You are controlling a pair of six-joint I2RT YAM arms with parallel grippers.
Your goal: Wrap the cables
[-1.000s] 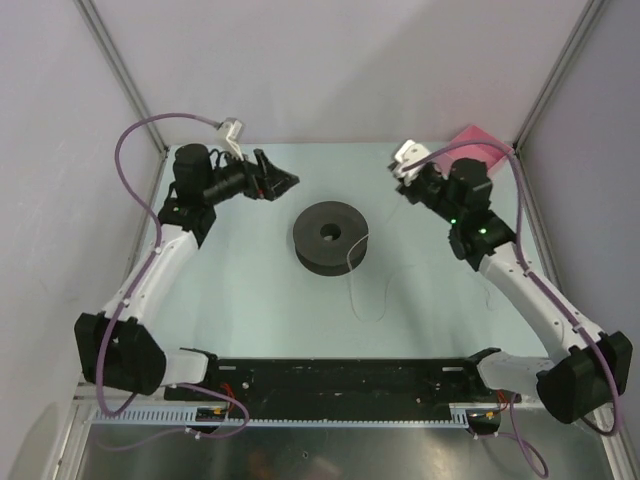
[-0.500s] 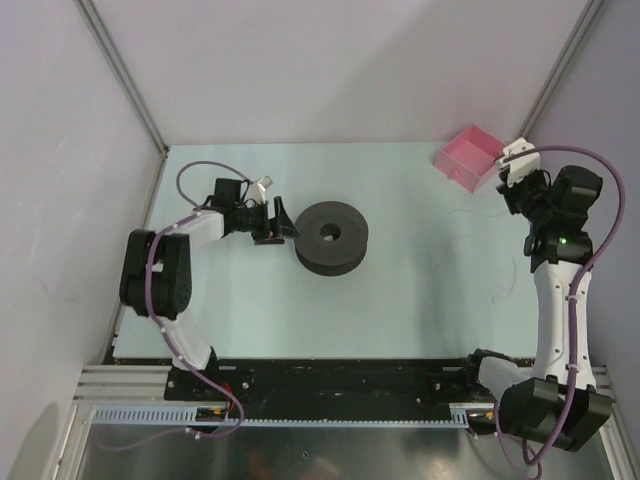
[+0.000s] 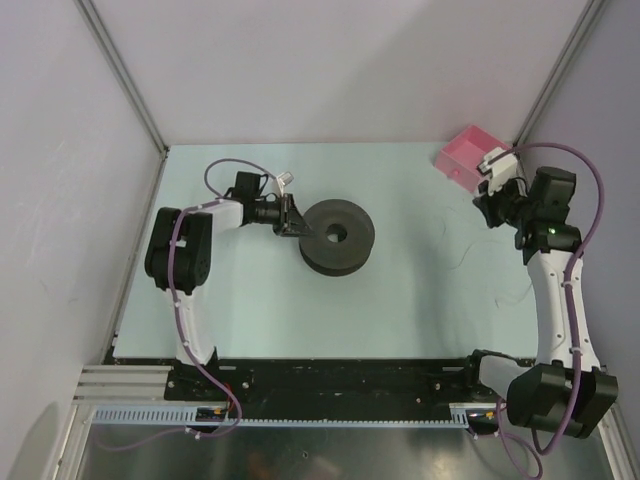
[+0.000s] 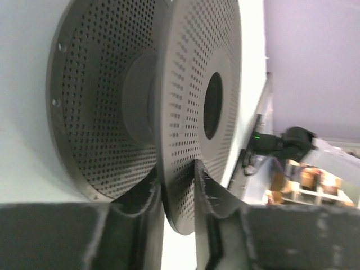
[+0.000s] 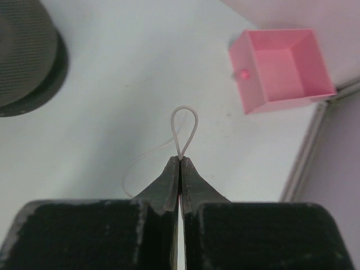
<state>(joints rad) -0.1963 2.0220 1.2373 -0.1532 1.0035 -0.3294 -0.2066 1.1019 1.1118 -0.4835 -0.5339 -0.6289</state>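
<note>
Left gripper is on the spool. Its jaws straddle the rim of the upper flange, one finger in the groove and one on the outer face. It looks clamped, but the wrist view is too close and soft to be sure both sides bite. My guess at the purpose: pin the spool so it doesn't skate on the tabletop once the wire gets pulled.

Right gripper has its jaws clenched on the cable. A small loop pokes out past the tips and the tail trails off left over the tabletop. It sits well apart from the spool, near the pink box, probably to keep the slack stretched out.

The spool core looks bare, so you're at the start. Next, bring that end to the groove. Watch the grip, since hair-fine wire slips easily.
</note>
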